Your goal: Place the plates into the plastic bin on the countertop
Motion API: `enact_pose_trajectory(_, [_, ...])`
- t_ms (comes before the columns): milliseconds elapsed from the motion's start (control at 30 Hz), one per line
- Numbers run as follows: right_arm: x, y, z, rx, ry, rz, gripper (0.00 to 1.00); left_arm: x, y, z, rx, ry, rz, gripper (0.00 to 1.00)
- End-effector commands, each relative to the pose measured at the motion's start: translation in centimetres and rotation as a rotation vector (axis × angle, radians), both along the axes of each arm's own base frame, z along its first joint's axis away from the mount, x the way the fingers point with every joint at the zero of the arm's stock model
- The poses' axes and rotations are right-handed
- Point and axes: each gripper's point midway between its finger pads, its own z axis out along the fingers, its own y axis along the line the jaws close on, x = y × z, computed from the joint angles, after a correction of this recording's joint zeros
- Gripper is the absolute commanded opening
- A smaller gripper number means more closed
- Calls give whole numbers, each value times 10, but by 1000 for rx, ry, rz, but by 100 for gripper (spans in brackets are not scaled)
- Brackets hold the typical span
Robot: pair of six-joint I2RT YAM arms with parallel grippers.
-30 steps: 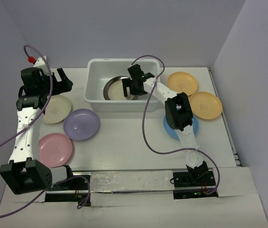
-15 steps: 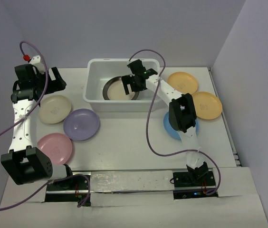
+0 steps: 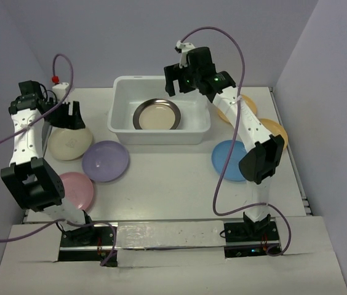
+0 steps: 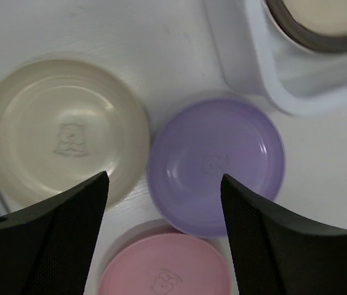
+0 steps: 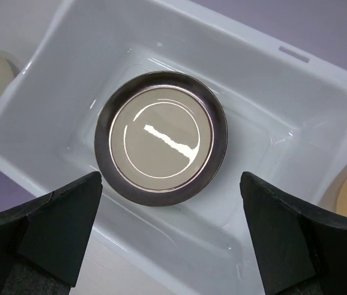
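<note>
The white plastic bin stands at the back middle of the countertop. The silvery metal plate lies flat inside it. My right gripper hovers open and empty above the bin's far right; in the right wrist view the metal plate lies below the gripper. My left gripper is open and empty above the cream plate. The lavender plate and pink plate lie beside it. In the left wrist view the gripper is over the gap between the cream, lavender and pink plates. The metal plate is partly in view.
A blue plate lies right of the bin, partly under the right arm. Two yellow-orange plates lie at the back right. Pale lilac walls close in the back and both sides.
My right gripper has risen out of the bin, leaving the metal plate flat on its bottom. My left gripper has swung toward the cream plate.
</note>
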Motion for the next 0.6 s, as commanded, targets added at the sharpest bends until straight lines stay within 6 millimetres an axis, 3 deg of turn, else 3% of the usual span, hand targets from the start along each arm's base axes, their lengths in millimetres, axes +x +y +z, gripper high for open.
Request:
enact_pose_trajectory(0, [-2,-21,30,90,-21,18,100,-27,-47,-16,-129,37,-440,77])
enact_pose_trajectory(167, [-6,-45,61,169,-36,13,100,-8,-59,-54,-132,-9,-529,74])
enact_pose_trajectory(367, [-19,-76,81,171,-57,-38,100,11,-71,-97,-80,-54,-615,70])
enact_pose_trajectory(567, [-34,-102,78,166,-35,-81,100,32,-69,-125,-43,-82,-679,68])
